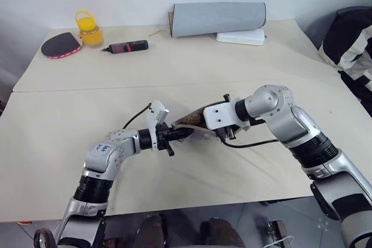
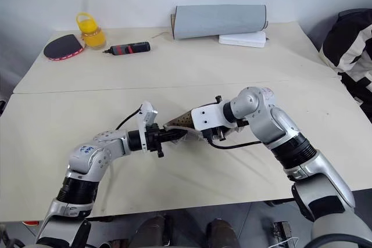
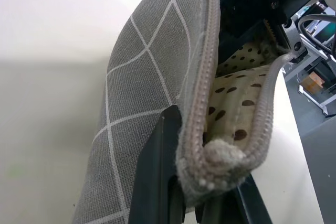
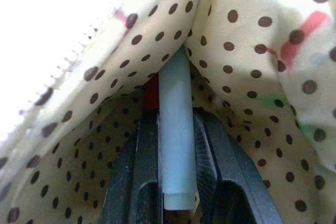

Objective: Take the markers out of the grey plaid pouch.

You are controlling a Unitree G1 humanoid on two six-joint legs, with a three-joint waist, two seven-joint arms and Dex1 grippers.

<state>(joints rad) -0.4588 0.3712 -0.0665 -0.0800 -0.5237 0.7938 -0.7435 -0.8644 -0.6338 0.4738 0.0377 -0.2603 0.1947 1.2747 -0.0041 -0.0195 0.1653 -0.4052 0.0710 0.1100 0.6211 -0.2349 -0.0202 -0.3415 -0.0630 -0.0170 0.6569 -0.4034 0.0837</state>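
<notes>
Near the table's middle, left gripper clamped on grey plaid pouch end, right gripper inside, pinching 1 pale marker; best drawn straight out, pouch steady.

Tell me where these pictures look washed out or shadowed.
Right wrist view: glare whitens one corner beside the cream dotted lining; the pale green marker is evenly lit. Left wrist view: the tabletop glares white beyond the grey plaid fabric pouch, dimmer nearer.
</notes>
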